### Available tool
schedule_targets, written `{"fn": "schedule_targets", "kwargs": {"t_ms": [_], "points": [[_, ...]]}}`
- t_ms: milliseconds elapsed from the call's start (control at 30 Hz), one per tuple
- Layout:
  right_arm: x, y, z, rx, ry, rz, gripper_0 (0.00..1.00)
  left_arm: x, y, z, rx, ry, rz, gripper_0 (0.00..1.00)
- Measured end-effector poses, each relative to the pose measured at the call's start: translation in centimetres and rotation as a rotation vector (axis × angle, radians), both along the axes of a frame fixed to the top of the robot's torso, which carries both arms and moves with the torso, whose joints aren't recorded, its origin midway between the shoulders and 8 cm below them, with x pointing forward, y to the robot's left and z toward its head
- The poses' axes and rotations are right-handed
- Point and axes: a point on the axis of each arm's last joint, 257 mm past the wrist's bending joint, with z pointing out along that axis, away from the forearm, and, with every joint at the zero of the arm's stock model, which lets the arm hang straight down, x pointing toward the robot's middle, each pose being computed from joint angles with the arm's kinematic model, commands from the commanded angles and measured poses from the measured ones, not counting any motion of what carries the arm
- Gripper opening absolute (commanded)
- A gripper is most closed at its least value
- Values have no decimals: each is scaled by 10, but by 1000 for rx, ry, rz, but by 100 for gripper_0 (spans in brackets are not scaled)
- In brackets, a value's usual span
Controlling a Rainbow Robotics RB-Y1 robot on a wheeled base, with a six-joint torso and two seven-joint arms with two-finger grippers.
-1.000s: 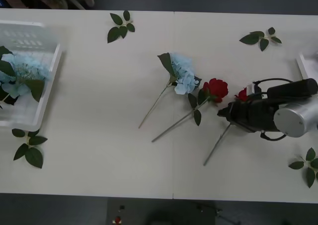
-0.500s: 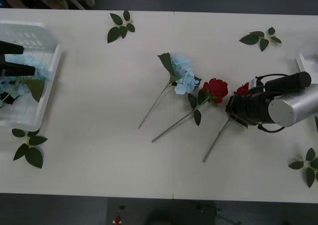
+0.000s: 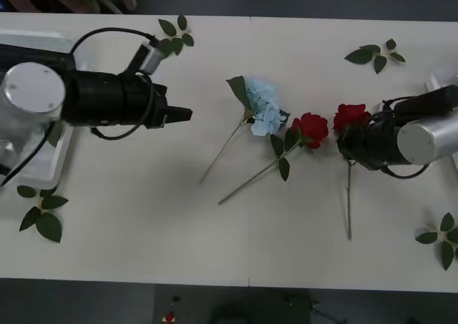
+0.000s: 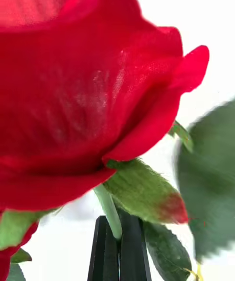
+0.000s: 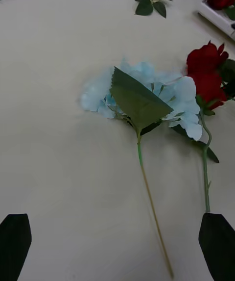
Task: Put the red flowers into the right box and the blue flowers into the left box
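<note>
Since the earlier frame, left claw (image 3: 187,113) has swung out from the left box (image 3: 61,156), fingers wide, toward the blue flower (image 3: 262,108). Right claw (image 3: 342,141) grips a red rose (image 3: 351,116), lifted off the surface (image 3: 143,224).

Overhead front view; two close wrist views.

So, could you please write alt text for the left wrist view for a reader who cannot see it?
A blue flower with a large green leaf lies on the pale table, its stem running toward the open left pincer. Two red flowers sit just beside it, and a loose leaf sprig lies farther off.
</note>
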Motion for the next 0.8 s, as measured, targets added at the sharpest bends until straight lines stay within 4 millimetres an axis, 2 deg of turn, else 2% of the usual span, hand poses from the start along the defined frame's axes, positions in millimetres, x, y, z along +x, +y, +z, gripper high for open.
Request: {"fn": "schedule_targets", "kwargs": {"t_ms": [67,167,267,333,467,600,700,800], "points": [[5,-7,13,16,-1,-25,0,9,-23,-3,30,4,12,100],[15,-15,44,52,1,-60,0,23,-52,-9,83,22,18,100],[27,-21,88,97,-11,-81,0,31,-74,-18,155,31,-3,100],[30,-36,119,80,-12,-89,0,39,-77,-27,226,25,-3,100],[27,-91,179,-114,-12,-44,0,57,-80,-46,266,26,31,100],[23,-156,223,-335,-13,61,0,70,-91,-70,290,15,60,100],[26,-209,238,-430,-10,44,0,70,-103,-89,327,2,48,100],[26,-263,237,-554,-6,30,0,61,-116,-106,382,-10,7,100]]}}
